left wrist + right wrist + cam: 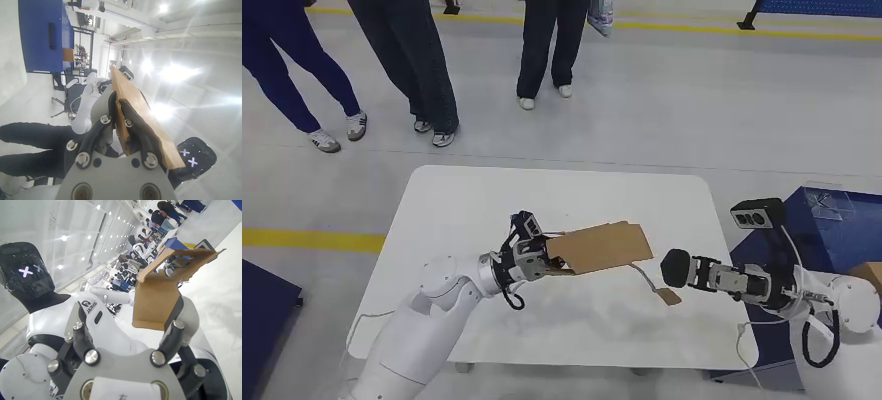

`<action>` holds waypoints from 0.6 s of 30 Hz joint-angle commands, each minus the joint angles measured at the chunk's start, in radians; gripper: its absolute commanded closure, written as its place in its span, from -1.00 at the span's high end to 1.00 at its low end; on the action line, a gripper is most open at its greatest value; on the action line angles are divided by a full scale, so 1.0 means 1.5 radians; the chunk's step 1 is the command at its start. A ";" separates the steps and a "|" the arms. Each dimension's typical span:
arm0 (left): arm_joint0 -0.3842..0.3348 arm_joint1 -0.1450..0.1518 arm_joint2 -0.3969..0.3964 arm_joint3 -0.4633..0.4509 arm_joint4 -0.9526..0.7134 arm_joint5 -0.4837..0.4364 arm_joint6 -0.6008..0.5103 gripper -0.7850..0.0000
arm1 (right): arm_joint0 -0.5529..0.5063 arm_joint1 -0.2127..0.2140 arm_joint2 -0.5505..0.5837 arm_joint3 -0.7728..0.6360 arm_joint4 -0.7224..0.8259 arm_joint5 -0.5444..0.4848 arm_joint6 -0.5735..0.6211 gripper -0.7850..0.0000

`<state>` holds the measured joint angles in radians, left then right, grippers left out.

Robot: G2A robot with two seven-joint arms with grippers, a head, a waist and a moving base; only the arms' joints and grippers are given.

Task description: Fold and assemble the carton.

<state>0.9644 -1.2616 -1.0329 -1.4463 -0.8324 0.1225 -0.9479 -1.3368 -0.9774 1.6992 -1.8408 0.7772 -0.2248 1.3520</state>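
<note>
A partly opened brown carton [602, 246] is held above the middle of the white table [542, 200]. My left gripper [540, 258] is shut on its left edge; in the left wrist view the gripper [117, 100] pinches the cardboard [132, 98] between both fingers. A small flap [669, 296] hangs at the carton's right end. My right gripper [678, 270] is at that end, open. In the right wrist view its fingers [79, 313] are spread wide around the gripper's middle [132, 311], and the hanging flap [155, 302] lies against the other finger.
A blue bin [842, 230] stands off the table's right side, with a cardboard box [872, 272] beside it. Several people stand on the floor beyond the far edge. The table's bare far part [572, 195] offers free room.
</note>
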 commanded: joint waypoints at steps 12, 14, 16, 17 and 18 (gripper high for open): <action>-0.020 -0.004 0.028 0.011 0.019 0.064 -0.011 -1.00 | 0.036 0.003 -0.062 0.028 0.036 0.179 -0.018 1.00; -0.020 -0.005 0.031 0.011 0.019 0.065 -0.010 -1.00 | 0.038 0.003 -0.072 0.031 0.025 0.189 -0.014 1.00; -0.020 -0.006 0.034 0.012 0.023 0.066 -0.008 -1.00 | 0.040 0.003 -0.080 0.037 0.041 0.208 -0.014 1.00; -0.020 -0.006 0.037 0.012 0.025 0.066 -0.009 -1.00 | 0.041 0.003 -0.083 0.040 0.046 0.214 -0.018 1.00; -0.020 -0.007 0.040 0.013 0.026 0.066 -0.010 -1.00 | 0.041 0.002 -0.086 0.042 0.054 0.222 -0.024 1.00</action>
<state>0.9343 -1.2715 -0.9766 -1.4282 -0.7955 0.2216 -0.9612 -1.2760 -0.9733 1.5735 -1.7804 0.8489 0.0991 1.3237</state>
